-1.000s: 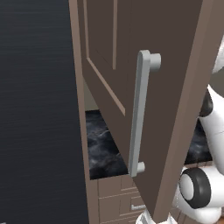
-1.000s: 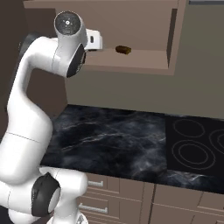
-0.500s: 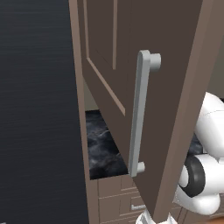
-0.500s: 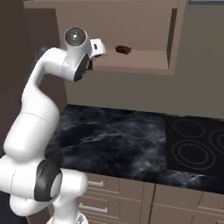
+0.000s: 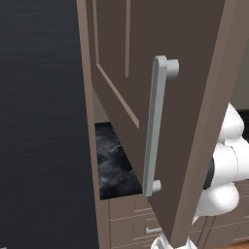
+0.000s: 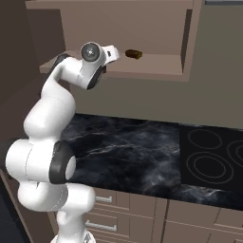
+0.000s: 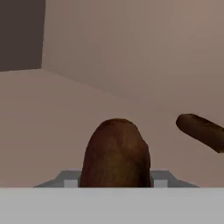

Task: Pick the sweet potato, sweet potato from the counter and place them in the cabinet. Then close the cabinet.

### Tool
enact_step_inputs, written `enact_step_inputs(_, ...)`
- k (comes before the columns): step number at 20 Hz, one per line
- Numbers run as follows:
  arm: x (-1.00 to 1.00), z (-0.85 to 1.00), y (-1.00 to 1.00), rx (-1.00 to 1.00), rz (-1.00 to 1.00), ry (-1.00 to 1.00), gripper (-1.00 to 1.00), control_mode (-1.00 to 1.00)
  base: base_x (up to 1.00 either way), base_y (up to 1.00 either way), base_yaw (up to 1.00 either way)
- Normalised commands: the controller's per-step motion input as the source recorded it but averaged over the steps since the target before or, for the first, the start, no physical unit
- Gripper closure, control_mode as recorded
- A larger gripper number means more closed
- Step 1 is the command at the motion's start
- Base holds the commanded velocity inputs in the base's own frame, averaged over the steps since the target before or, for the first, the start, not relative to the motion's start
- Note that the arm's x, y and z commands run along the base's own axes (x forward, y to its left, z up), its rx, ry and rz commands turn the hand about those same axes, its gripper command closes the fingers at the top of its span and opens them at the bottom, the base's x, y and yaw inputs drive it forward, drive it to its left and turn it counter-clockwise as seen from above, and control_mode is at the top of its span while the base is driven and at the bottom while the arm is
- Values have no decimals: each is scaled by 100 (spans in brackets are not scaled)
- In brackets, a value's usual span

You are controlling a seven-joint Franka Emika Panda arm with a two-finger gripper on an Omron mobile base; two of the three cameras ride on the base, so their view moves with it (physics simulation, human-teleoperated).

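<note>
The arm is raised to the open cabinet (image 6: 156, 66) because the second sweet potato (image 7: 116, 153) is being carried to the shelf. In the hand view it sits right at the gripper (image 7: 114, 181), at about 6 o'clock, with a grey finger (image 7: 70, 178) edge showing on either side of it, so the jaws look clamped on it. That is a judgement, since the tips themselves are cut off by the bottom of the view.

The other sweet potato (image 7: 202, 130) already lies on the shelf floor, out at 3 o'clock from the held one and well apart. In the right base view it shows as a small brown lump (image 6: 134, 53) just beyond the hand's white end. Setting the carried one down short of it and to one side would keep the two from knocking together.

The cabinet door (image 5: 160, 97) stands swung wide, its long grey handle (image 5: 156, 126) facing the left base camera — it has to stay so until both are inside. Below, the black counter (image 6: 137, 152) bears no sweet potato, so release and closing the door seem to be what remains
</note>
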Motion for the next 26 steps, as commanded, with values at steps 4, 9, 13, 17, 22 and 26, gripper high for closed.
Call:
enact_step_inputs(4,78,40,-10,0,4,0,100,-100,0,0,0)
enact_step_inputs(9,71,-9,-7,-1,4,-7,100,-100,0,0,0)
enact_step_inputs(13,93,-83,0,-8,5,-12,100,-100,0,0,0)
enact_step_inputs(17,41,-22,-7,-5,0,-24,-100,-100,0,0,0)
enact_step_inputs(22,-55,31,-27,-5,1,-13,-100,-100,0,0,0)
enact_step_inputs(26,-50,26,-17,-1,8,0,-100,-100,0,0,0)
